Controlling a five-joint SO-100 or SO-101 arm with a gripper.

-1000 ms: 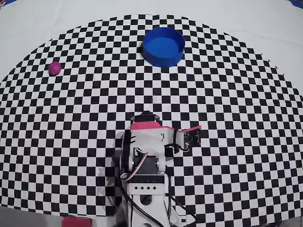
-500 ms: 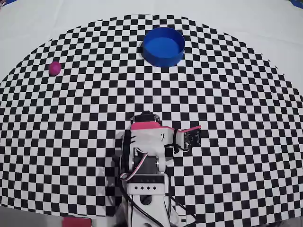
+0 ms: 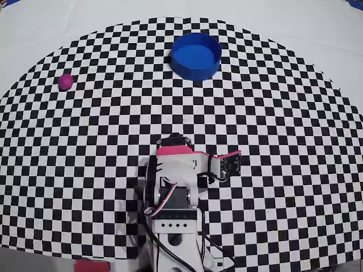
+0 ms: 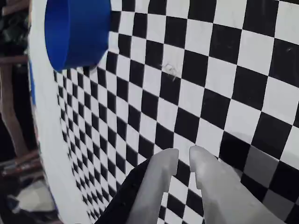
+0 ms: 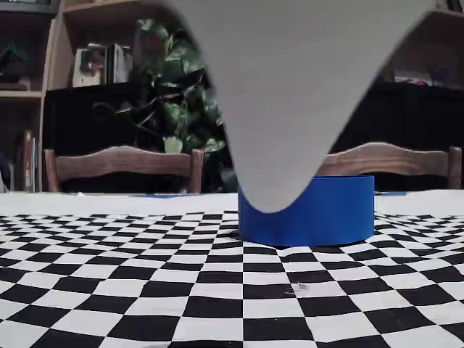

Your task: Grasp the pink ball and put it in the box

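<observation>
Checkered counter [image 3: 283, 141] fills the overhead view, arm folded at lower centre; the box [image 3: 195, 55] stands at upper centre and the pink ball [image 3: 66, 81] lies at upper left, well apart from both arm and box. In the wrist view the tool [image 4: 183, 155] at the bottom edge is empty, fingers narrowed to a slim gap. Judgement: reach not begun; swing toward upper left, spread the fingers wide before descending, and straddle the ball squarely so it does not roll off.

Small pink ball [image 3: 66, 81] far left on checkerboard, well apart from round blue box [image 3: 195, 56].
</observation>
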